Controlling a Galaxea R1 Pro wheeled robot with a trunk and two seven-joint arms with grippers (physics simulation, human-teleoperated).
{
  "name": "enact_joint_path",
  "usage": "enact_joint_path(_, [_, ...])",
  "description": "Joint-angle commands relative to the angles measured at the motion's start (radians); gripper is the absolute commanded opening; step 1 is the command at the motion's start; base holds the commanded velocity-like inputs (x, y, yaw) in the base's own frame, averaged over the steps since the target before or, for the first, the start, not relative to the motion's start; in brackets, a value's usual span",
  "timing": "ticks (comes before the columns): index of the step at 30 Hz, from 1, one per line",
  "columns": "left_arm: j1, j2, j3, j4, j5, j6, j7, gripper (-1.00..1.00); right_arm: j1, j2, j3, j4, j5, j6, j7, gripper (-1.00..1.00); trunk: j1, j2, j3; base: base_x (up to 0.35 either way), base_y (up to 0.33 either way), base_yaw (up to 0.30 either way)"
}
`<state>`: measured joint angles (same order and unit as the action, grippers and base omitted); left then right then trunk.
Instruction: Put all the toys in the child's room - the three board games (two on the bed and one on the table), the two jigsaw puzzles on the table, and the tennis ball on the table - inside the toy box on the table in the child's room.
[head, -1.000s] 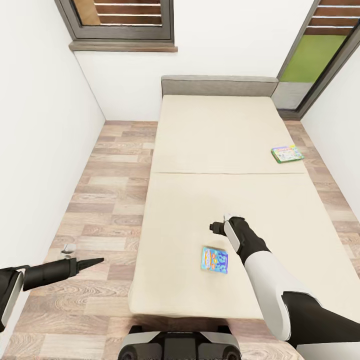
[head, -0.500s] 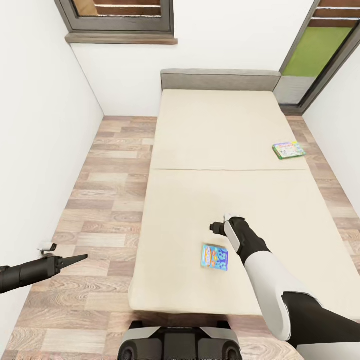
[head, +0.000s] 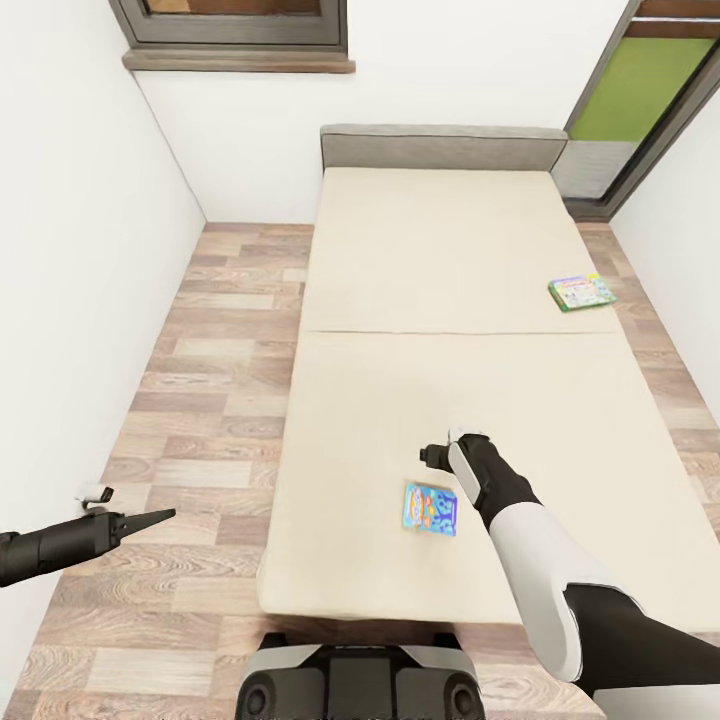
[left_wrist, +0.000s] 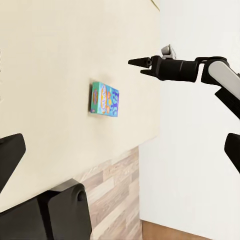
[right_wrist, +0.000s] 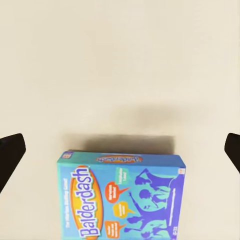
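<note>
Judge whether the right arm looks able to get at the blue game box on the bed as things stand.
Probably yes. The right gripper hangs over the bed just beyond the blue game box, jaws open, with only bare mattress between them.

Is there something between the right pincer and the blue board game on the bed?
Nothing visible. The right pincer hangs over bare mattress of the bed, its fingers wide apart, and the blue game lies flat just beside it, nothing on it.

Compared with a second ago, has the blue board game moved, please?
No. The blue board game keeps its spot near the foot of the bed; only the camera shifted.
</note>
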<state>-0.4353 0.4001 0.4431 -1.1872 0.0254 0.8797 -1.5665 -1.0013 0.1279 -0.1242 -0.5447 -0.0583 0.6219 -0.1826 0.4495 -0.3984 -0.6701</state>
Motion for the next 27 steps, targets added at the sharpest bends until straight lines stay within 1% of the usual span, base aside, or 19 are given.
enact_joint_path(1, [0.0,0.0,0.0,0.0,-0.001,0.011,-0.004,1.0,0.0,0.001,-0.004,-0.001,-0.006,0.003,-0.006,1.0,0.0,-0.002,-0.003,0.0,0.0,0.0])
enact_joint_path(20, [0.0,0.0,0.0,0.001,-0.005,0.01,-0.002,1.0,-0.003,-0.001,-0.005,-0.006,-0.009,0.021,-0.003,1.0,0.0,-0.002,-0.034,0.0,0.0,0.0])
enact_joint_path(27, [0.0,0.0,0.0,0.001,-0.007,0.01,0.0,1.0,-0.007,-0.002,-0.005,-0.01,-0.008,0.042,-0.003,1.0,0.0,-0.002,-0.046,0.0,0.0,0.0])
